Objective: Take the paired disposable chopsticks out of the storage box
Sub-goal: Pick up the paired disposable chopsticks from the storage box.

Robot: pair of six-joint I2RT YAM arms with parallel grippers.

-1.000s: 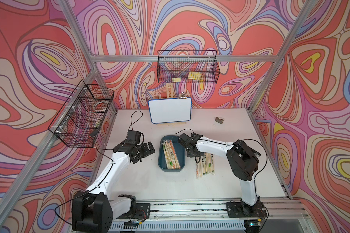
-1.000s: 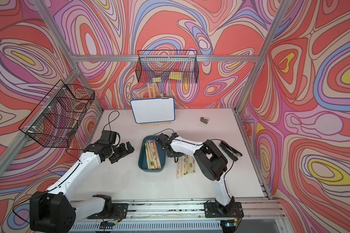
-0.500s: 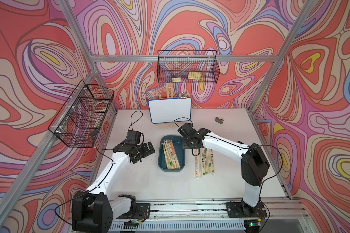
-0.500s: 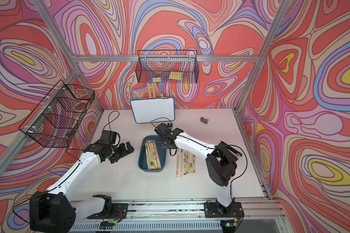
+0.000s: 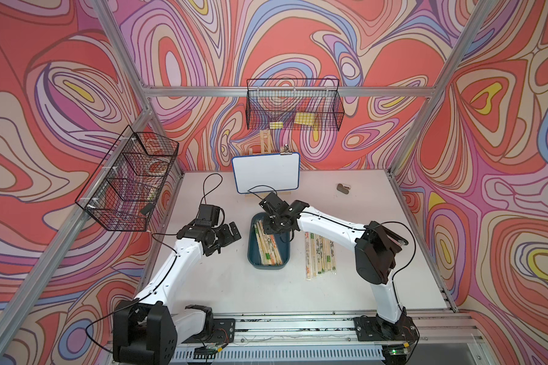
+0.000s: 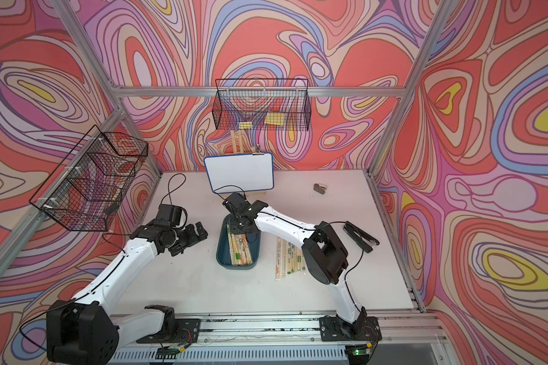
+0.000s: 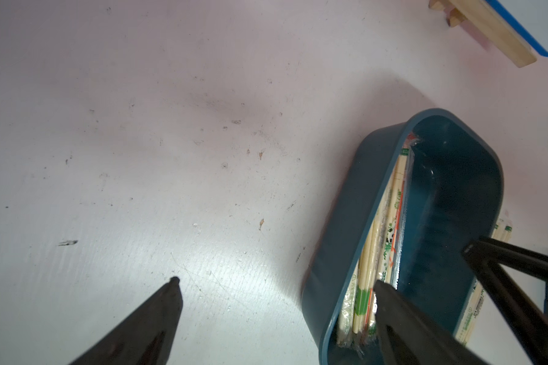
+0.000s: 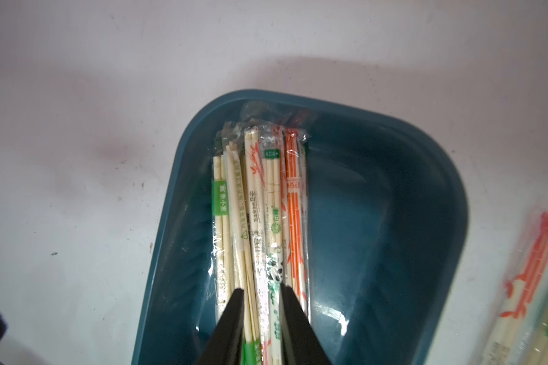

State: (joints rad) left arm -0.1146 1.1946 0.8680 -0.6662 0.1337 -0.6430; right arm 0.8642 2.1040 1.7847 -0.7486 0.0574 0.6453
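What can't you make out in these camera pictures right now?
Right tool: pinching the paired disposable chopsticks or only straddling them? Right wrist view gives no depth; in both top views its own body covers the tips.
Storage box: far end mostly hidden under the right arm in both top views.
Small grey object: too small to identify in a top view.

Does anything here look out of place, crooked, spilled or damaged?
Nothing looks damaged or spilled. In the storage box, the paired disposable chopsticks crowd against one long side and lie slightly askew to its walls, which leaves the other half bare. The table shows scuffs and small specks.
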